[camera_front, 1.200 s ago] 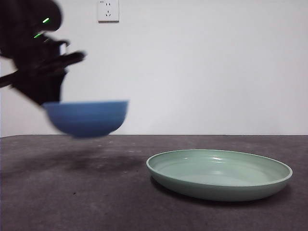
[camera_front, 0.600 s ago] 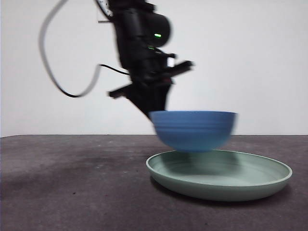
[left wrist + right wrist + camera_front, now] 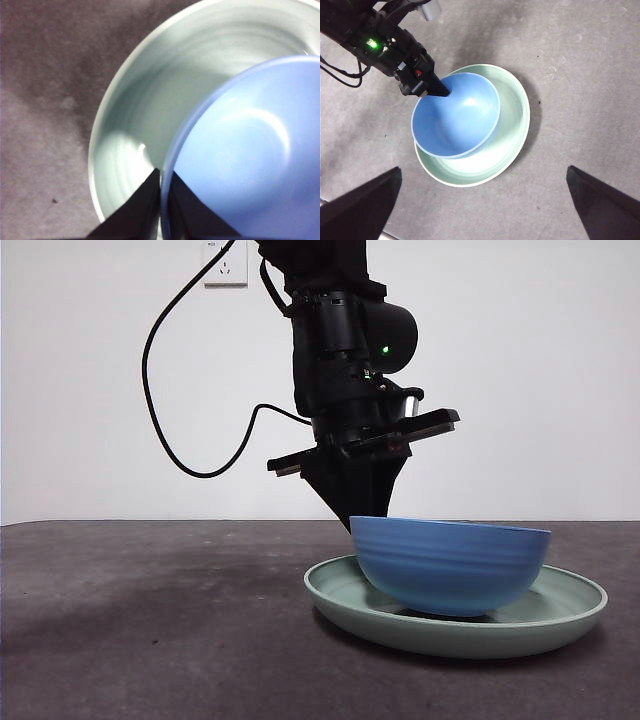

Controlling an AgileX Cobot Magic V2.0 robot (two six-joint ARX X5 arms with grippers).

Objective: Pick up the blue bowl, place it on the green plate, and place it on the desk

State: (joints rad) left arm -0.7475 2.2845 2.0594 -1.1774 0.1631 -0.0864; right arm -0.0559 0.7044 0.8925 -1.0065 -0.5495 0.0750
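1. Your left gripper [image 3: 368, 517] comes down from above in the front view and pinches the rim of the blue bowl [image 3: 450, 565]; its own wrist view shows one jaw inside the bowl wall and one outside, clamped on the rim.
2. The blue bowl [image 3: 456, 114] sits inside the green plate [image 3: 512, 117], off-centre, toward the side where your left gripper [image 3: 440, 92] is. Its rim overhangs the plate rim there in the right wrist view.
3. In the front view the bowl's base looks down on the plate floor, bowl upright; you can't confirm full contact because the green plate [image 3: 335, 597] rim hides the foot.
4. The plate lies flat on the desk [image 3: 150, 640], to the right of centre in the front view.
5. In the left wrist view the blue bowl [image 3: 245, 160] covers part of the green plate [image 3: 150, 95], with bare desk [image 3: 45, 100] beside the plate.
6. Your right gripper [image 3: 482, 200] hangs high over the desk [image 3: 580, 75], jaws spread wide apart, holding nothing, well clear of bowl and plate.
7. A black cable [image 3: 165, 410] loops off the left arm; a wall socket [image 3: 224, 262] is on the white wall behind.
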